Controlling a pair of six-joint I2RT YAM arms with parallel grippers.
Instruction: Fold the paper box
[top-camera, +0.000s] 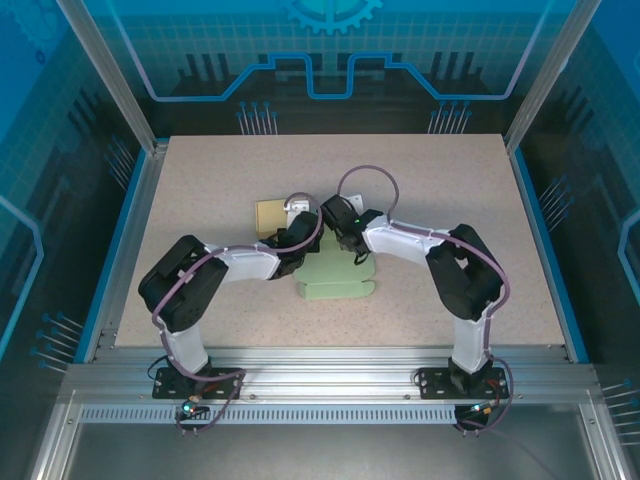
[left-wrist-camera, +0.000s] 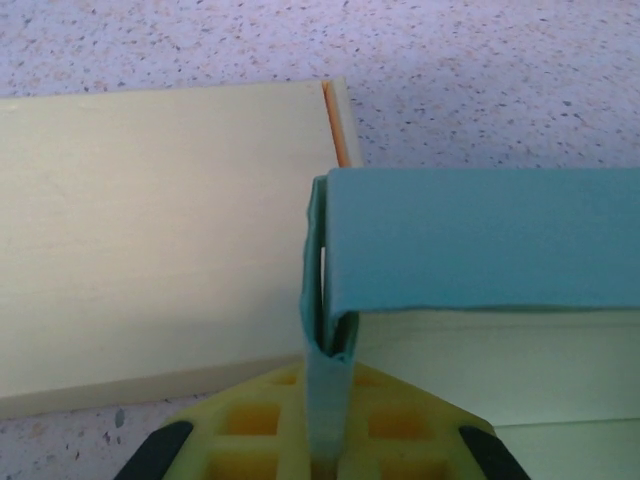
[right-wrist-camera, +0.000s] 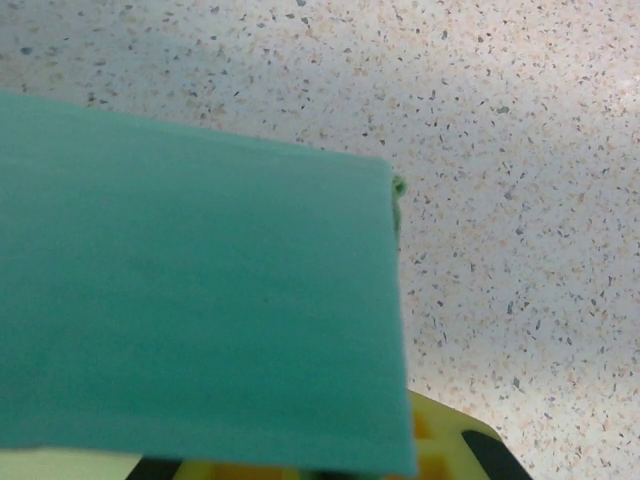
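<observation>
Paper box (top-camera: 335, 282), pale green, lies mid-table between the two arms, part-raised, with a shallow, closed tan box (top-camera: 270, 214) just beside it. The left gripper (left-wrist-camera: 322, 420) is pressed together on a thin upright green flap (left-wrist-camera: 318, 280). The right gripper (top-camera: 352, 243) also looks closed on a green panel (right-wrist-camera: 190, 300), though that panel hides its fingertips. The step in hand seems to be raising a side wall. The next move likely calls for the left gripper to let go while the right one holds. No brand, label or writing can be read.
</observation>
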